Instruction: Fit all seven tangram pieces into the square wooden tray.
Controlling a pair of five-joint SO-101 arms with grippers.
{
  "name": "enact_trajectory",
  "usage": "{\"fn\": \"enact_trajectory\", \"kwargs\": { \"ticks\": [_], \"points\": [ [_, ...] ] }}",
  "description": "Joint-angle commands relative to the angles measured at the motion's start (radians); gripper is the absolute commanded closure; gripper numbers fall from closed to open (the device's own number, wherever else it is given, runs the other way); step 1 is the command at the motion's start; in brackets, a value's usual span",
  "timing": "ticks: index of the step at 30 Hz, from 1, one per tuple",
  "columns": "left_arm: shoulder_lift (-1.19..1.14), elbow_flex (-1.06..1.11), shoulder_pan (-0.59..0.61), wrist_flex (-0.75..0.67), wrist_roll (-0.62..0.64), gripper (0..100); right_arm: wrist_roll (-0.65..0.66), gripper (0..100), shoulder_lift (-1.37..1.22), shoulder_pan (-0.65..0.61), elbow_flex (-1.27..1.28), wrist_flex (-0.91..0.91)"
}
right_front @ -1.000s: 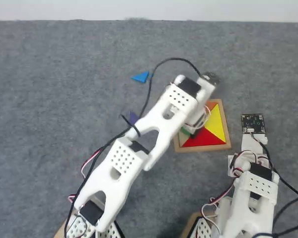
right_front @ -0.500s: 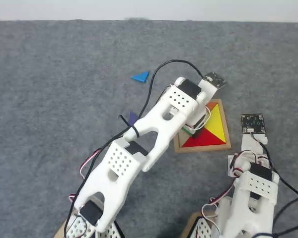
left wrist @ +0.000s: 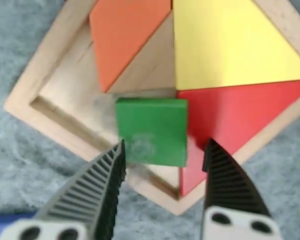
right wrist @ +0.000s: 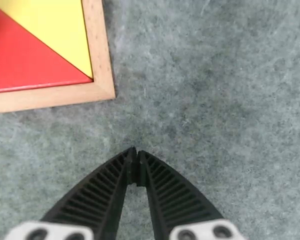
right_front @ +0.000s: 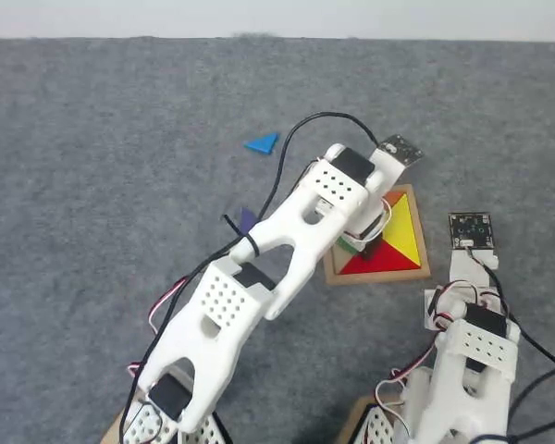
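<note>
While the left claw (left wrist: 165, 147) hangs over the wooden tray (left wrist: 25, 100), its two fingers stand wide apart, one on each side of the green square (left wrist: 151, 130). The square lies in the tray, with the red triangle (left wrist: 240, 115) on its right and the orange piece (left wrist: 127, 35) on its far side. The yellow triangle (left wrist: 230, 45) is in the tray too. The right claw (right wrist: 136, 167) is closed tight and holds nothing. It is over the grey mat (right wrist: 215, 75), close to the tray's near right corner. A blue triangle (right_front: 262, 143) lies on the mat, left of the tray and farther away.

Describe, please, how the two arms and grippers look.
The left arm and right arm are white, perforated shells with black motors; a black cable loops over the left. The left gripper and right gripper have black, ribbed, pointed fingers.
</note>
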State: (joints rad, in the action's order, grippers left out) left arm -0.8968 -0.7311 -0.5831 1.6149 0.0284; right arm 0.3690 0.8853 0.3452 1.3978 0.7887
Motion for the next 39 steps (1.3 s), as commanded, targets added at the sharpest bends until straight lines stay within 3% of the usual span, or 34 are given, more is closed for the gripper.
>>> {"fn": "enact_trajectory", "kwargs": {
  "ticks": [1,7,11,17,23,27,33,39],
  "points": [
    [0.097,-0.038,0.043,0.006,-0.008,76,0.02,99.0,0.027,-0.015,-0.008,-0.028],
    [0.203,-0.239,0.187,0.118,-0.049,76,0.02,99.0,0.027,-0.015,-0.008,-0.028],
    [0.215,-0.329,0.321,0.095,-0.057,76,0.02,99.0,0.027,-0.015,-0.008,-0.028],
    [0.091,-0.337,0.505,-0.222,-0.051,76,0.02,99.1,0.027,-0.015,-0.008,-0.028],
    [-0.161,-0.344,0.52,-0.646,0.052,76,0.02,99.1,0.027,-0.015,-0.008,-0.028],
    [-0.255,-0.344,0.52,-0.764,0.118,76,0.02,99.1,0.027,-0.013,-0.008,-0.028],
    [-0.308,-0.344,0.522,-0.701,0.103,76,0.021,99.0,0.027,-0.015,-0.008,-0.028],
    [-0.308,-0.344,0.488,-0.453,-0.092,76,0.021,99.0,0.027,-0.016,-0.008,-0.028]
  ]
}}
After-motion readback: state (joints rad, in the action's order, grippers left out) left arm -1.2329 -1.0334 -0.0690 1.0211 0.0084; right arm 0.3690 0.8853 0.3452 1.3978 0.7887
